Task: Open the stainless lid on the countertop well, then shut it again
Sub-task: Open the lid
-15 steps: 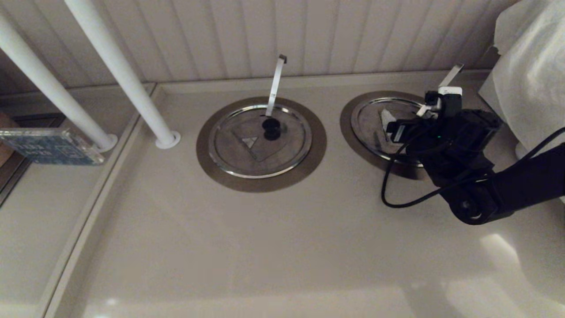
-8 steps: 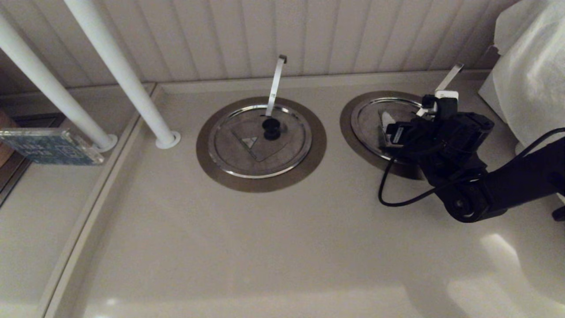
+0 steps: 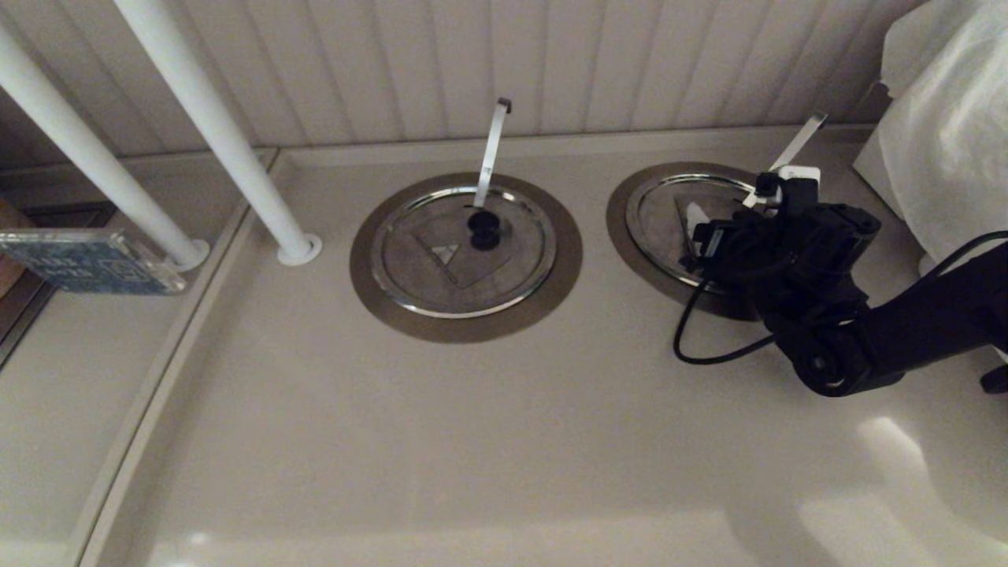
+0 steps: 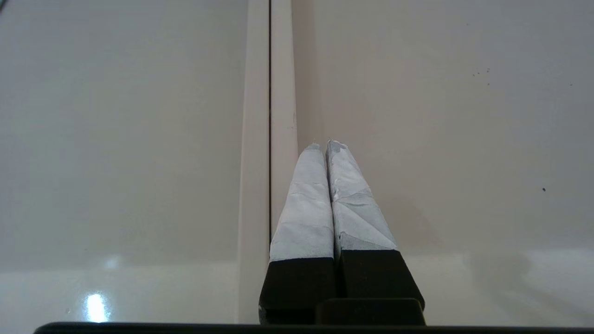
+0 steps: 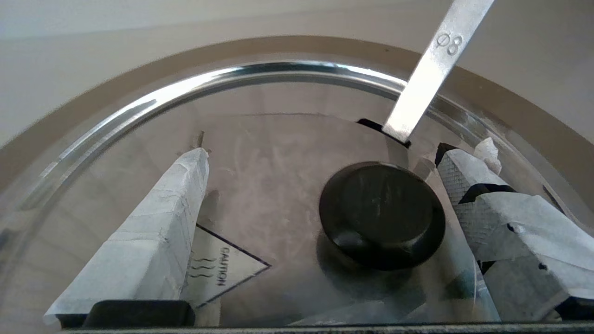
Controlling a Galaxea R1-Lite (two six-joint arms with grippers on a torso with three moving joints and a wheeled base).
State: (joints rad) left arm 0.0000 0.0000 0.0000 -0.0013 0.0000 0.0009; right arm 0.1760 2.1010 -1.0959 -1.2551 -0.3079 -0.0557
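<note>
The stainless lid (image 3: 660, 219) covers the right-hand countertop well, whose bronze-grey ring (image 3: 620, 228) shows around it. In the right wrist view the lid (image 5: 278, 153) lies flat, with its black knob (image 5: 381, 214), a caution triangle sticker (image 5: 222, 269) and a ladle handle (image 5: 431, 69) rising through the slot. My right gripper (image 3: 732, 203) hovers low over this lid, open (image 5: 322, 153). The knob stands between the taped fingers, close to one of them. My left gripper (image 4: 324, 144) is shut and parked over bare counter, outside the head view.
The twin lid (image 3: 441, 272) with its own knob (image 3: 483, 228) and ladle handle (image 3: 492, 150) sits in the middle ringed well. Two white posts (image 3: 236, 157) stand at the back left. A white cloth-covered bulk (image 3: 945, 118) is at the far right, a panelled wall behind.
My right gripper has moved a little left and down, closer to the right lid. The lid has stayed flat on the well.
</note>
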